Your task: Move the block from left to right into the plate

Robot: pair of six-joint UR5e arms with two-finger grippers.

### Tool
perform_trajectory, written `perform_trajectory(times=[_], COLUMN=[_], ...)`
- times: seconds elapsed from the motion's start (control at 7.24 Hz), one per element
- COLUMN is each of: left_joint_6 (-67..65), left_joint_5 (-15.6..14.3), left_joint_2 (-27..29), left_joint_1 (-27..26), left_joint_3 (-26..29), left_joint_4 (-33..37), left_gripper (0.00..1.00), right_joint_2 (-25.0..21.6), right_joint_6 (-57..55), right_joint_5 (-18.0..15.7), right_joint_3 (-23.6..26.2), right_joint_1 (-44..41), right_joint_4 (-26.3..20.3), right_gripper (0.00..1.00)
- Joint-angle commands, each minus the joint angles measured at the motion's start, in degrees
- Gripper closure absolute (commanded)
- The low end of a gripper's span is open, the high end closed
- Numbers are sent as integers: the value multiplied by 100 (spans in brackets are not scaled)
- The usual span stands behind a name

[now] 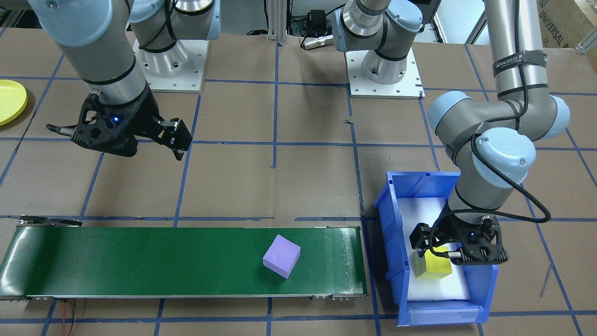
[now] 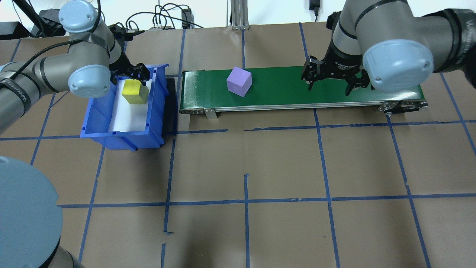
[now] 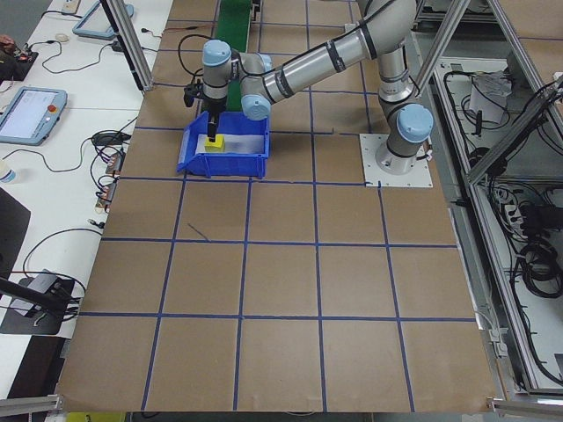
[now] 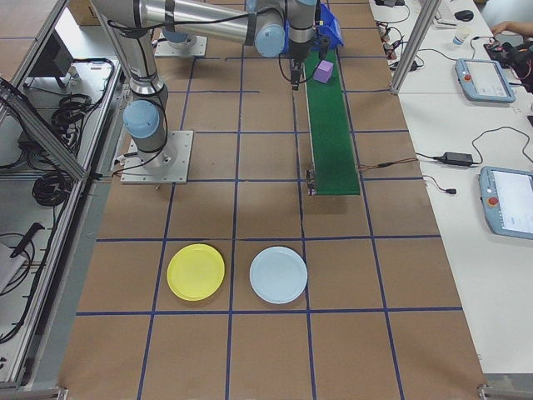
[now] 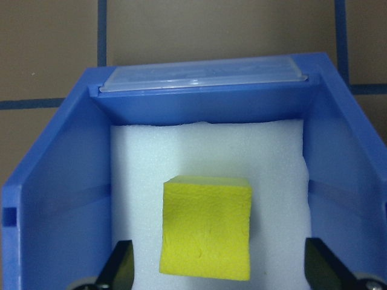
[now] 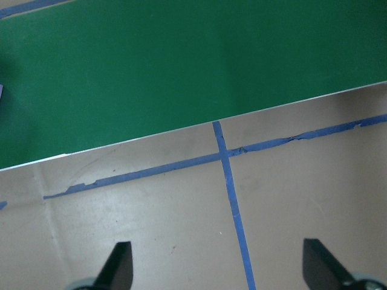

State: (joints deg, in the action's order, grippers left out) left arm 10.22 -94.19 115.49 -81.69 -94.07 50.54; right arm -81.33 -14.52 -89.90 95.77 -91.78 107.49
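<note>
While the left gripper (image 1: pixel 440 249) hangs inside the blue bin (image 1: pixel 394 261), its fingers (image 5: pixel 121 266) stand spread to either side of the yellow block (image 1: pixel 433 266), not touching it. That block rests on the white foam liner (image 5: pixel 199 151), with foam showing on all sides; the bin walls rise close on both flanks.

Purple block (image 1: pixel 281 255) sits alone on the green conveyor belt (image 1: pixel 140 261), toward the bin end, about midway across the belt's width — green runs bare from it to the far end.

Right gripper (image 1: pixel 121 133) hovers over the brown table (image 2: pixel 282 167) beside the belt's other end, jaws apart, holding nothing.

Yellow plate (image 4: pixel 196 272) lies well away past the belt's end, beside a light blue plate (image 4: pixel 278 274) — both flat on the blue-taped paper.
</note>
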Motion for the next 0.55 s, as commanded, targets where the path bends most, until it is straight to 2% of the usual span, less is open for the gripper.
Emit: perform_trajectory(times=[0.0,0.14,0.41], left_joint_6=[24,24,155], left_joint_5=[-3,-3,-3], left_joint_2=[105,149,167], left_joint_1=[21,4,21], left_joint_3=[-23,-32,-23], left_joint_4=[-26,-26,-18], left_gripper=[0,0,0], right_joint_2=[467,773,1336], right_joint_6=[72,90,1489], right_joint_5=[104,452,587], right_joint_3=[-381,-662,-1076], right_joint_1=[474,773,1599], right_joint_4=[281,290,290], right_gripper=[0,0,0])
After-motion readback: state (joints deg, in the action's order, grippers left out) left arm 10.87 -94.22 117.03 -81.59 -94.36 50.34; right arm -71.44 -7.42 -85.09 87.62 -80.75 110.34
